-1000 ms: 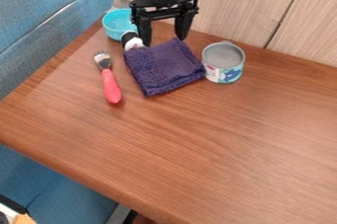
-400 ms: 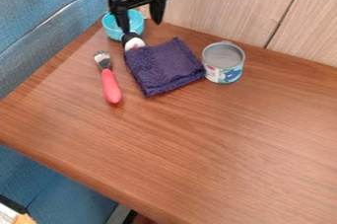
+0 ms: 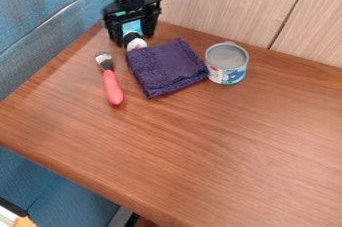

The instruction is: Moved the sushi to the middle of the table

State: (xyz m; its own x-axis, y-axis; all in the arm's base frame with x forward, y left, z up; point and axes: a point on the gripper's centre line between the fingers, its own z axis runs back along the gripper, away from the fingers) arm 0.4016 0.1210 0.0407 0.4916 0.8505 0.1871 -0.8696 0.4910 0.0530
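As I look down on the wooden table [image 3: 214, 146], my gripper [image 3: 134, 40] hangs in the upper left of the frame, fingers spread wide, one on each side, with the blue bowl [image 3: 131, 26] showing between them! And there's the sushi [image 3: 136, 44], black and white, upper left too, just below the bowl and right by the top left corner of the purple cloth [image 3: 165, 67]; whether a fingertip touches it, I can't tell. The cloth lies folded in the upper middle, the tin can [image 3: 227, 65] stands upright just to its right, and over on the left the fork [image 3: 112, 87] points its tines up the frame, red handle below! Pale wood panelling [image 3: 227, 1] runs behind, blue upholstery [image 3: 40, 16] down the left.
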